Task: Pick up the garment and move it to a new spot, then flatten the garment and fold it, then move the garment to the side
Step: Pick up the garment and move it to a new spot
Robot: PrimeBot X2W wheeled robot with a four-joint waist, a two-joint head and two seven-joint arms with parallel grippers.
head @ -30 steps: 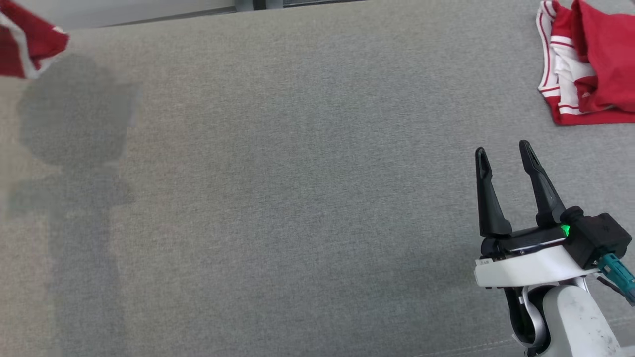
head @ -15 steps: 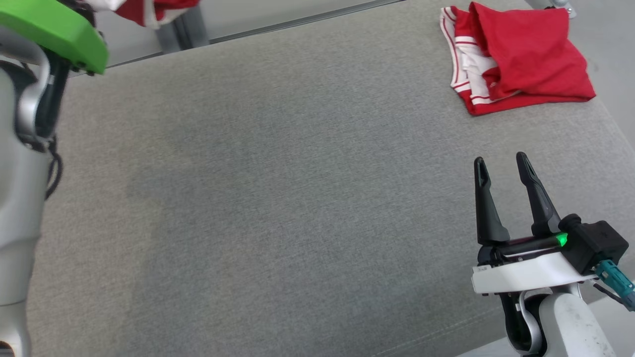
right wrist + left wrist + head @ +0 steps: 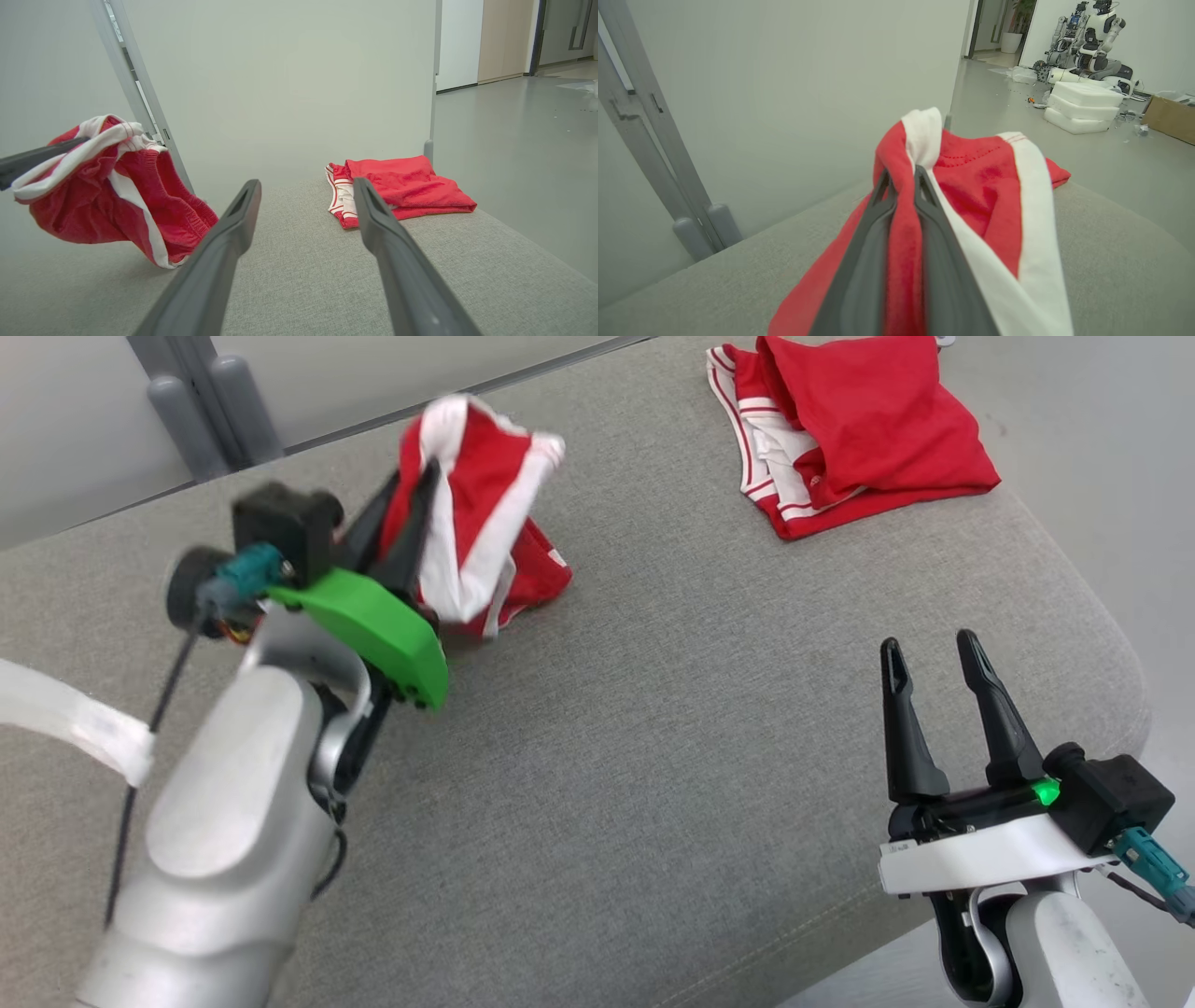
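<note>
Left claw: the left gripper (image 3: 411,499) is pinched tight on a red fold of the garment, upper left of centre in the head view.
Held garment: the garment (image 3: 485,495) hangs bunched from those fingers over the grey cushion (image 3: 653,709). I cannot tell whether its lowest hem touches the cushion.
Right claw: the right gripper (image 3: 927,644) is spread wide and empty at the lower right, well apart from the garment.
Second garment: a second red and white piece (image 3: 859,420) lies roughly folded at the upper right.
Done: the pick-up looks complete.
Left: setting down at a new spot, flattening, folding and moving aside all seem to remain.
</note>
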